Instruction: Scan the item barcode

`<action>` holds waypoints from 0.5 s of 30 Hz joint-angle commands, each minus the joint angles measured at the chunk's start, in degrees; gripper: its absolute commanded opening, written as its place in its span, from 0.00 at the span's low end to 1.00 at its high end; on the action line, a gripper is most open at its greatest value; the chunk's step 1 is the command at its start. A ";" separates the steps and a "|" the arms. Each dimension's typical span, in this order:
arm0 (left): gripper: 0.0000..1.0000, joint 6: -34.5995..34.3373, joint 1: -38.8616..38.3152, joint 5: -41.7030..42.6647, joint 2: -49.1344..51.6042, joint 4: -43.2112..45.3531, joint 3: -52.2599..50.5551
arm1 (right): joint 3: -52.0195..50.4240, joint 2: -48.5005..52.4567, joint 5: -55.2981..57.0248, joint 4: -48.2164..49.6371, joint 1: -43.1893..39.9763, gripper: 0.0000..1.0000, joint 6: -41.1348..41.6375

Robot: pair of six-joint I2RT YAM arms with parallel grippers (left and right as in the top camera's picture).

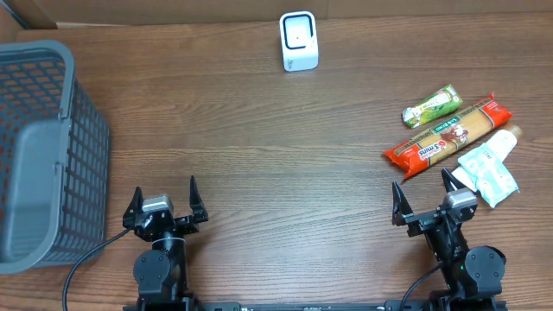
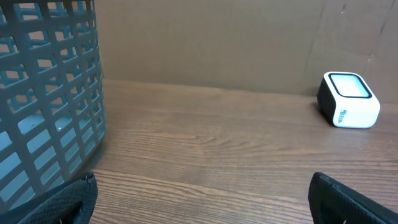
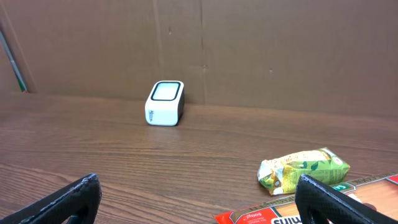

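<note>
One broad wooden table [image 1: 285, 155] is taking up nearly everything I am seeing, its brown grain running left to right. A wall of plain cardboard [image 3: 280, 50] is standing along its far edge.

Over on the left a grey mesh basket [image 1: 86, 164] is sitting on the table. Its left side is running off the overhead picture, and I am not making out what is lying inside it.

At the near edge the two arms are hovering above the table, their bases getting cut off at the bottom. The left gripper [image 1: 164, 190] is holding its jaws spread wide with nothing between them, and the right gripper [image 1: 422, 186] is doing the same. From each wrist only dark fingertips are poking into the lower corners.

Just beyond the right gripper the groceries are lying together. A long red packet [image 1: 449, 136] is stretching slantwise, a white pouch [image 1: 488, 168] is lying right against its near side, and a small green packet [image 1: 432, 105] is lying just beside its far side. From the right wrist the red packet is getting cropped by the bottom edge and partly covered by a fingertip. The print on all three is coming out too small for me to pick out a barcode.

Well apart from them, by the far edge near the middle, the white scanner [image 1: 299, 41] is standing upright, its pale window tilting upward.
</note>
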 commanded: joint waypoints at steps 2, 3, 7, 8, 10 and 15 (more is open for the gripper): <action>0.99 0.87 -0.17 0.68 -0.66 0.04 -0.24 | -0.61 -0.50 -0.26 0.33 0.42 1.00 0.17; 0.99 0.87 -0.17 0.68 -0.66 0.04 -0.24 | -0.61 -0.50 -0.26 0.33 0.42 1.00 0.17; 1.00 0.87 -0.17 0.68 -0.66 0.04 -0.24 | -0.61 -0.50 -0.26 0.33 0.42 1.00 0.17; 1.00 0.87 -0.17 0.68 -0.66 0.04 -0.24 | -0.61 -0.50 -0.26 0.33 0.42 1.00 0.17; 1.00 0.87 -0.17 0.68 -0.66 0.04 -0.24 | -0.61 -0.50 -0.26 0.33 0.42 1.00 0.17; 1.00 0.87 -0.17 0.68 -0.66 0.04 -0.24 | -0.61 -0.50 -0.26 0.31 0.42 1.00 0.17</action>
